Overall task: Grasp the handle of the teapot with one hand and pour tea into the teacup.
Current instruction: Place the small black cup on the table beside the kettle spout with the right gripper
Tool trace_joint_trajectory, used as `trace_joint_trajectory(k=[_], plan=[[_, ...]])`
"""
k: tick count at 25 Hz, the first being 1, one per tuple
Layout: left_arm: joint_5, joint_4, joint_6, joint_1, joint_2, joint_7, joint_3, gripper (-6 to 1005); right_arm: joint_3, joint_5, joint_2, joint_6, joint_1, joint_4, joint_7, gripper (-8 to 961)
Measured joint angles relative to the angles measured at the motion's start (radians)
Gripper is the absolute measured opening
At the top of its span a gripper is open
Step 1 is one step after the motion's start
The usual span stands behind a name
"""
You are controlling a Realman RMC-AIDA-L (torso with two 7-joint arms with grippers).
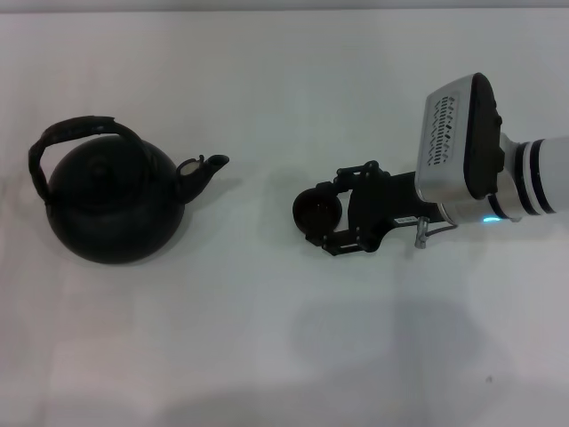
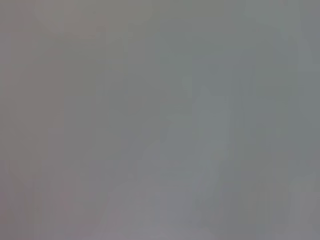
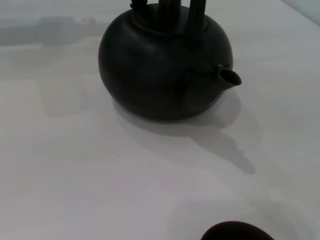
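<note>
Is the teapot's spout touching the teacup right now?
Apart. The head view shows bare table between the teapot spout and the teacup, which sits at the right gripper.

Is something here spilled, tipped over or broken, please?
Nothing stands out. The teapot stands upright on the table, its handle raised and untouched, with no spill visible around it. The right tool is at the teacup, which also looks upright.
</note>
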Motion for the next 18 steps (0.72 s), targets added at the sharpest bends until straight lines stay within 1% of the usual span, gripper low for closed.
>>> trace_joint_trajectory(k=[18], plan=[[0.000, 0.003, 0.000, 0.000, 0.000, 0.000, 0.000, 786, 0.000, 0.000, 0.000, -0.009, 0.001, 0.003, -0.007, 829]])
